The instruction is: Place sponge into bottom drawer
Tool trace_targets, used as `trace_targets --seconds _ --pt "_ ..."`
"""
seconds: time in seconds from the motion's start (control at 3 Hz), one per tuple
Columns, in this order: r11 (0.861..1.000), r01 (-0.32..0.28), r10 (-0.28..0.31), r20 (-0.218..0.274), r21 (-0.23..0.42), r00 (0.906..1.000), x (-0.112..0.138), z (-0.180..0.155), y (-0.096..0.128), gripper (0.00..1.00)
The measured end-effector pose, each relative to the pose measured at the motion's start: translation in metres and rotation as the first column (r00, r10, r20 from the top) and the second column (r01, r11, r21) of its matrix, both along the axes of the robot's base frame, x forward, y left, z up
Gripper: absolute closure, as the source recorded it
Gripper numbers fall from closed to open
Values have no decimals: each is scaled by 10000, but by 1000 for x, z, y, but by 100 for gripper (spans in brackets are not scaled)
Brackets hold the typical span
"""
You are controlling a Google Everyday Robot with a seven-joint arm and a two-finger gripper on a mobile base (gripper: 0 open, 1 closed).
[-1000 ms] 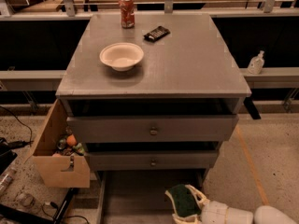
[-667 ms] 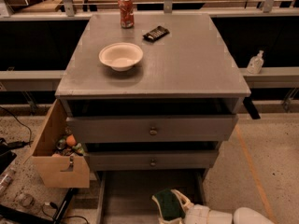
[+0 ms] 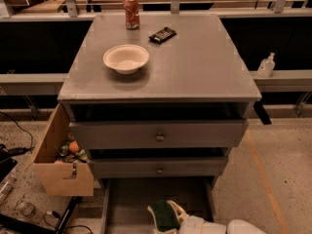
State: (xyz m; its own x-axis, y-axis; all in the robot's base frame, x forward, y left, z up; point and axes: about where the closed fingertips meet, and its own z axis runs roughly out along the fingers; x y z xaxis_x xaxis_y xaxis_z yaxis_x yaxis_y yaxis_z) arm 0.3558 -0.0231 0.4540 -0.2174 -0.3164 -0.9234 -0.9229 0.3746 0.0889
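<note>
Bottom drawer [image 3: 127,203], btm centre, pulled out. Sponge [image 3: 161,215] sits over its front-right part, gripped by the white hand [image 3: 175,216] entering from lower right. Cardboard box [image 3: 57,173], lower left, holds small misc. items. Worktop [image 3: 200,67]: white bowl [image 3: 126,58], can [image 3: 130,6], black packet [image 3: 162,34]. Knobbed drawers [image 3: 158,133] overhang the drawer's rear.

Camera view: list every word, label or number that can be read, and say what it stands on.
Red can: print too blurred to read.
Black packet: markings too blurred to read.
Bottle: label too small to read.
Gripper, holding the sponge over the bottom drawer: no text.
</note>
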Motion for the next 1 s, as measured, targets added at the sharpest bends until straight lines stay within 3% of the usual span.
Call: trace_targets --seconds 0.33,1.0 --pt "9999 -35 34 -85 -142 10000 16 -10 18 100" --pt "9990 -385 373 -528 -224 9979 76 -71 80 100"
